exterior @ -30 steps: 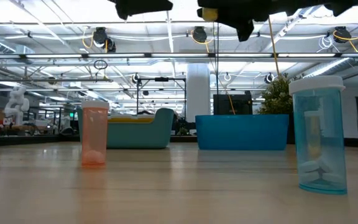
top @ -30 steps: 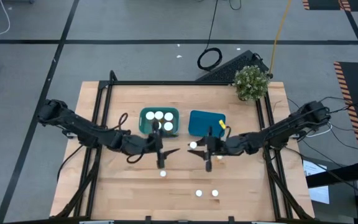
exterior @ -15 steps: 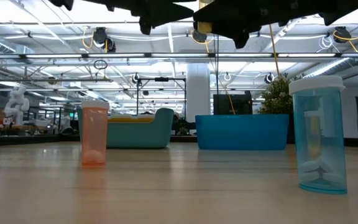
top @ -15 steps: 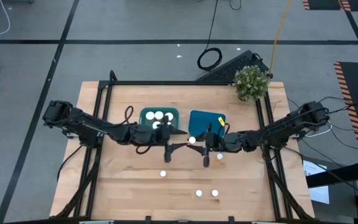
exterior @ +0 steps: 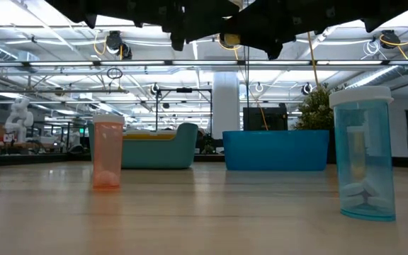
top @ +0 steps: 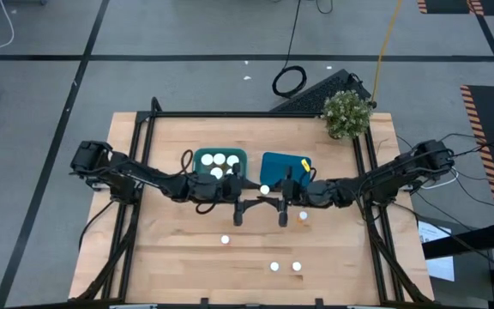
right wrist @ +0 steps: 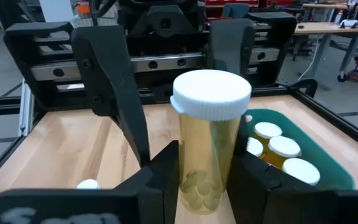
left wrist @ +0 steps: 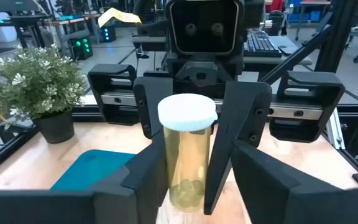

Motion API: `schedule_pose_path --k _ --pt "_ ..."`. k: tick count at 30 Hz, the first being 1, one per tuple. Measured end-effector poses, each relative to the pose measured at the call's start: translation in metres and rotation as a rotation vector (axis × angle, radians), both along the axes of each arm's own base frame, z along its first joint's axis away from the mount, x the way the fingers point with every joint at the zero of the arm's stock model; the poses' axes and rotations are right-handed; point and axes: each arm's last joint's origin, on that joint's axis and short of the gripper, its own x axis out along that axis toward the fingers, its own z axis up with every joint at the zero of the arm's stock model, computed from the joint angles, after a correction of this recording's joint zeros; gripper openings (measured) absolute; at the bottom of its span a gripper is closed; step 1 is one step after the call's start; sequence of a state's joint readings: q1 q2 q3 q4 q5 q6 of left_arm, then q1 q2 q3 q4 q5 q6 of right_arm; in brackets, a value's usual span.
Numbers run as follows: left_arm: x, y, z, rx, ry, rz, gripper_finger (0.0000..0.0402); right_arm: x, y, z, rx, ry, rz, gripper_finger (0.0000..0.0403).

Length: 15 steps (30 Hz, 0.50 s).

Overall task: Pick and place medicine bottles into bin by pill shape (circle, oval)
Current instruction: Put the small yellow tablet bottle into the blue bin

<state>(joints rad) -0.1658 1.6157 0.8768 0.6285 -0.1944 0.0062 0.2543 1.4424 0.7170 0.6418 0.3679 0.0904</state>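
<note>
A clear yellow medicine bottle (right wrist: pixel 209 143) with a white cap (top: pixel 265 190) stands upright in the air in front of the blue bin (top: pixel 286 167), with my right gripper (top: pixel 274 203) shut on it. My left gripper (top: pixel 245 206) faces it from the table's left and is open. Its fingers stand to either side of the bottle (left wrist: pixel 187 162) without touching. The green bin (top: pixel 221 167) holds several white-capped bottles. More bottles stand on the table: an orange one (exterior: pixel 108 152), a blue one (exterior: pixel 363 163), and white caps (top: pixel 225 239) (top: pixel 274 266). My right gripper pinches the bottle's lower body (right wrist: pixel 207 180) between its two fingers (left wrist: pixel 229 143). The fingers come level from the table's right. The bottle stands upright with its cap up, lifted clear of the table.
A potted plant (top: pixel 347 113) stands at the table's far right corner. Two more bottles (top: pixel 297 266) (top: pixel 304 215) stand on the near right part of the table. A black frame (top: pixel 144 129) runs around the table.
My left gripper has moved toward the table's right and a little toward its far edge, closing in on the held bottle. My right gripper has shifted the bottle slightly toward the far edge, still upright.
</note>
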Motion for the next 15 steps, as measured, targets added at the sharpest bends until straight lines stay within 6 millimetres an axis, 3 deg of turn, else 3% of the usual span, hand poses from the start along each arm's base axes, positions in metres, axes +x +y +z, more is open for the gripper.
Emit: schedule_pose_path --k 7,15 --pt "0.0002 -0.0001 0.0014 0.002 -0.014 -0.012 0.0124 0.0001 0.0004 0.0007 -0.025 -0.004 0.009 0.0100" --pt "0.0002 0.0001 0.0008 0.012 -0.008 -0.011 0.0101 0.0001 0.0003 0.0004 -0.024 -0.002 0.010 0.0108"
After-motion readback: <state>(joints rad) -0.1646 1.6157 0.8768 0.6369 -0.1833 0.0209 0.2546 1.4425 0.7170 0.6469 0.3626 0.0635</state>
